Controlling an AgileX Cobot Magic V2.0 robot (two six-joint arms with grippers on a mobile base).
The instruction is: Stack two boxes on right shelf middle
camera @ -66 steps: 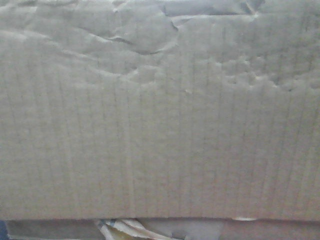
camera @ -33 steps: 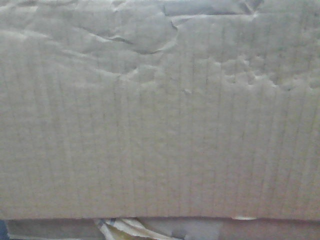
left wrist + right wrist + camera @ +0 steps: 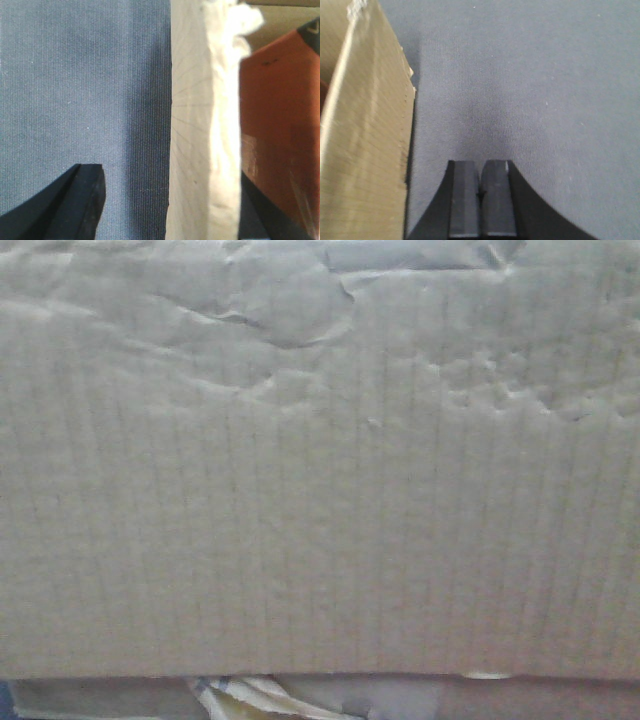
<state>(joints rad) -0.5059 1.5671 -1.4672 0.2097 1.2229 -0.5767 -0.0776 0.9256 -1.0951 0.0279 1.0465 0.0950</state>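
Observation:
The creased face of a brown cardboard box (image 3: 320,500) fills the front view. Under it shows a strip of the second box (image 3: 540,698) with torn yellowish tape (image 3: 245,695). In the left wrist view my left gripper (image 3: 170,172) is open astride a pale cardboard wall (image 3: 192,150). Its outer finger (image 3: 75,200) stands well clear of the wall and its inner finger (image 3: 260,210) lies close against the wall's inside. My right gripper (image 3: 481,167) is shut on nothing, over the cloth just right of a box side (image 3: 365,140). The shelf is out of view.
A matte blue-grey cloth surface (image 3: 530,85) lies under both grippers, and it shows again as cloth (image 3: 75,80) in the left wrist view. Inside the box an orange-brown face (image 3: 280,115) is visible. The box blocks everything ahead in the front view.

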